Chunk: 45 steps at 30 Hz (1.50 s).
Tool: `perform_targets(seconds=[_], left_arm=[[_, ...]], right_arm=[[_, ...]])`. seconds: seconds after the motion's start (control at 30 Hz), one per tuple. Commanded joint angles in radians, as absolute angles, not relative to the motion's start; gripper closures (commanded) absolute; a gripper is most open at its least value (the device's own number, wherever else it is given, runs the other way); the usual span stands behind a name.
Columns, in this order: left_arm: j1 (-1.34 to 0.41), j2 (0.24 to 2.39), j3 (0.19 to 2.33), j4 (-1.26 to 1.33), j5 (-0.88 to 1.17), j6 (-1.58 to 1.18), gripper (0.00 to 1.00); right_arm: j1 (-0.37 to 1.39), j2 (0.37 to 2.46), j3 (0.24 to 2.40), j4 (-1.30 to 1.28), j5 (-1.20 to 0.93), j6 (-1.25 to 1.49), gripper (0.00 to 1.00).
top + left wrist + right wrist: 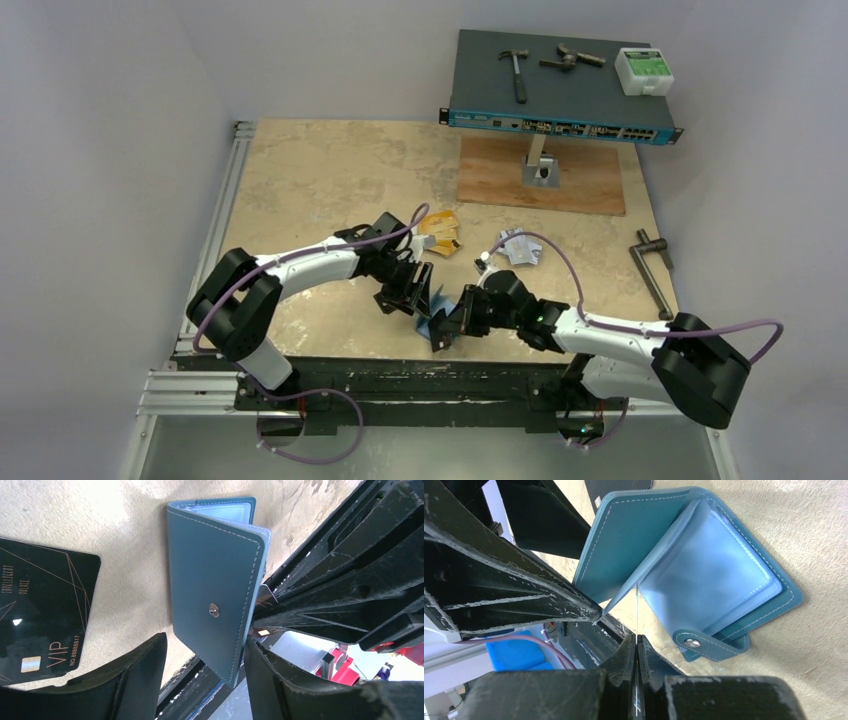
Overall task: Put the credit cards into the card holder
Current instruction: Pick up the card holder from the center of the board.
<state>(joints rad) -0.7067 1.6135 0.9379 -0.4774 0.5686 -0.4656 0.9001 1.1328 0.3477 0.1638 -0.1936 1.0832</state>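
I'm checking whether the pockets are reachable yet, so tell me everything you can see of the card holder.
The card holder is a small teal-blue, leather-like folding wallet with pale stitching, a metal snap stud on one cover and an unfastened snap tab. Inside are paler blue pocket leaves. It is spread open near the front of the tan table, one cover seemingly flat, the other raised. The open left tool straddles the raised cover; the right tool, shut on a thin card, has the card's edge at an inner leaf.

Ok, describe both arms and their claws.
The left arm and right arm match: white tubular links between bulky black joints. A purple cable loops along each. The left claw and right claw are black, with scuffed flat fingers.
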Motion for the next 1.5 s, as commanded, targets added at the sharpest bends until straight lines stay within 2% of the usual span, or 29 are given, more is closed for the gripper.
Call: perform_targets(seconds=[0.0,0.57,0.77,1.1,1.27,1.47], left_arm=[[-0.677,1.579,0.925,-0.435,0.629,-0.500,0.42],[-0.660,1.594,0.916,-0.387,0.720,-0.521,0.39],[-0.662,1.614,0.925,-0.426,0.636,-0.477,0.47],[-0.659,1.616,0.986,-0.565,0.471,-0.391,0.48],[-0.637,1.624,0.984,-0.574,0.501,-0.396,0.48],[-0.607,1.652,0.999,-0.594,0.527,-0.381,0.56]], right_arm=[[0.894,1.158,0.377,0.256,-0.190,1.070,1.00],[0.864,1.235,0.427,0.307,-0.216,1.038,1.00],[0.850,1.238,0.429,0.306,-0.220,1.029,1.00],[0.830,1.284,0.438,0.363,-0.256,1.021,1.00],[0.830,1.326,0.455,0.397,-0.275,1.017,1.00],[0.829,1.352,0.485,0.426,-0.283,1.015,1.00]])
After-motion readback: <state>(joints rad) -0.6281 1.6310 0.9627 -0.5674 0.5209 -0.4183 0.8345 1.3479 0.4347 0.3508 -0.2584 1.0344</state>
